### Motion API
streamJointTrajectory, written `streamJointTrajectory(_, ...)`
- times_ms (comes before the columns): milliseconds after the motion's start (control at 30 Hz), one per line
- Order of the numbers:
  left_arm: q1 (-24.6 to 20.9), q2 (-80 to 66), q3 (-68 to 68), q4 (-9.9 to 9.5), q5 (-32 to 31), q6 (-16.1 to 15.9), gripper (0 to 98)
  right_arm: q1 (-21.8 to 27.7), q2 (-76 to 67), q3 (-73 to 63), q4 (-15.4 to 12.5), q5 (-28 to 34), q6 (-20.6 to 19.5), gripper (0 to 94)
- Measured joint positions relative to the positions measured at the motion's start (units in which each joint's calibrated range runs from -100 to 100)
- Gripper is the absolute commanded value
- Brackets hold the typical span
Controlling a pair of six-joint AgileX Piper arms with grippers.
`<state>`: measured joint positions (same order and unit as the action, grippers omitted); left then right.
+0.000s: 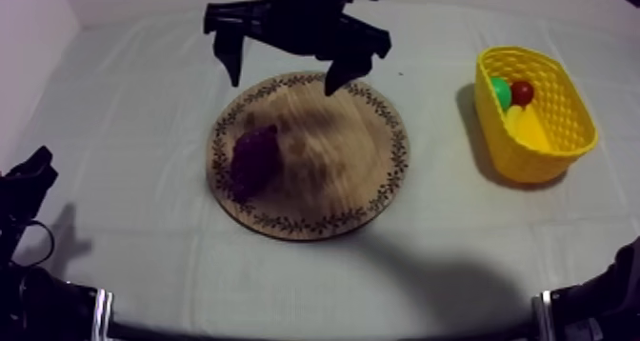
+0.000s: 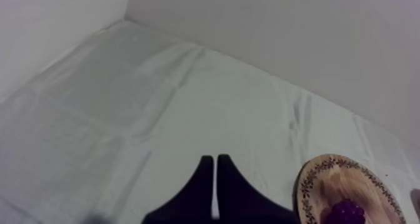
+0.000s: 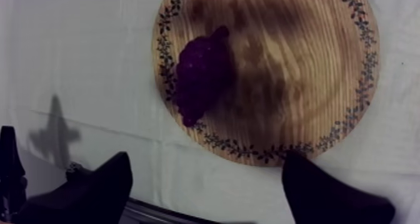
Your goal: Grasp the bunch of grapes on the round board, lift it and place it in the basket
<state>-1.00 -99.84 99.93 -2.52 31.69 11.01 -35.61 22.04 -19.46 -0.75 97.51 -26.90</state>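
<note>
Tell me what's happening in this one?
The right hand, open, hangs above the far edge of the board. The grapes lie on the board's left part in the top view, not yet gripped. The basket stands to the right with toy fruit inside. The left hand is shut and rests at the table's left side, off the board.

no readable text, labels, brands, numbers or signs anywhere

One round board, one bunch of grapes and one yellow basket. Also one banana, one pear and one small red fruit.
</note>
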Motion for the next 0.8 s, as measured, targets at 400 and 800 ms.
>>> streamJointTrajectory(400, 0.0, 0.0, 0.0, 0.0, 0.0, 0.0, 0.0, -0.95, 8.8, -1.45, -1.87, -0.89, -0.25, 77.2)
streamJointTrajectory(800, 0.0, 0.0, 0.0, 0.0, 0.0, 0.0, 0.0, -1.47, 22.37, -9.93, -3.54, -1.46, -1.4, 78.3)
